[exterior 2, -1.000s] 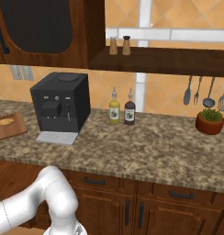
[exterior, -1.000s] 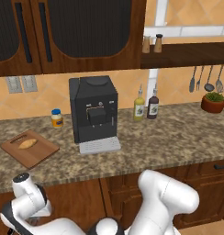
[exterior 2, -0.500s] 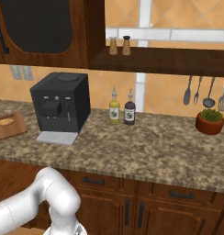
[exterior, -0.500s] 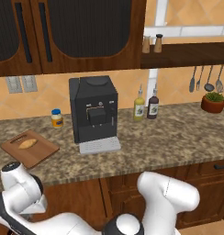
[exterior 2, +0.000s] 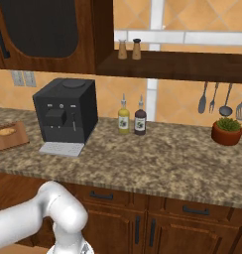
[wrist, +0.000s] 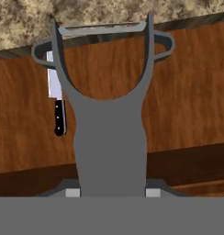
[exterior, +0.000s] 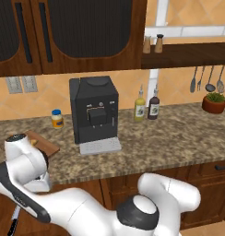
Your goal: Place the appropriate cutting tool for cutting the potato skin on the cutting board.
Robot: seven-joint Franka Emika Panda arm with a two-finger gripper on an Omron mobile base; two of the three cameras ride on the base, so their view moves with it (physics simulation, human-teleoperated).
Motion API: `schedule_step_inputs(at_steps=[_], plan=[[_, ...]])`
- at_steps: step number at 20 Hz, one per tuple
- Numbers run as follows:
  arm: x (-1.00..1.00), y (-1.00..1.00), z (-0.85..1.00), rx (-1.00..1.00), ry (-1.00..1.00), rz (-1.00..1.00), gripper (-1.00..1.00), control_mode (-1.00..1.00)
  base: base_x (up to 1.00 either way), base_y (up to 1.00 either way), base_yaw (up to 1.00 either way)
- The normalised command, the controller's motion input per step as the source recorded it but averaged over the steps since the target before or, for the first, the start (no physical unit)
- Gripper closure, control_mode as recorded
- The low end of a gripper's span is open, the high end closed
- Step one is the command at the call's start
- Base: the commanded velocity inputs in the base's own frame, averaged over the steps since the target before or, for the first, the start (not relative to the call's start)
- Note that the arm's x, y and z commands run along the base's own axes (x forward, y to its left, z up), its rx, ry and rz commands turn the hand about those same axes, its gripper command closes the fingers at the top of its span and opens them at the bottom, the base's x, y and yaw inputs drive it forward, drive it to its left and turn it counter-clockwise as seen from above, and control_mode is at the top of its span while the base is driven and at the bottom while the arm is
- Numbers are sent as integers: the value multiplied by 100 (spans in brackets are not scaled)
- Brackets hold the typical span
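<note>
Fingers [wrist: 112, 192] clamp the peeler [wrist: 109, 133] below the counter edge [wrist: 132, 27], knife [wrist: 56, 98] hanging beside it.

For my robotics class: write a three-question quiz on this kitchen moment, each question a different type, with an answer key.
1. True or false: the gripper holds the peeler.
2. What lies on the cutting board? A) knife B) potato C) bottle
3. Fill in: the two bottles stand to the ____ of the coffee machine in the right base view.

Key: 1 true; 2 B, the potato; 3 right.
</note>
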Motion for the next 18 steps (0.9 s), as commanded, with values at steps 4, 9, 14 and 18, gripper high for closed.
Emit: schedule_step_inputs(at_steps=[4, 9, 14, 18], plan=[[95, -22, 33, -1, 0, 0, 100, -100, 0, 0, 0], [100, -3, 0, -5, 0, 0, 100, -100, 0, 0, 0], [98, 0, -6, -2, 0, 0, 100, -100, 0, 0, 0], [66, 10, -19, 0, 0, 0, 100, -100, 0, 0, 0]])
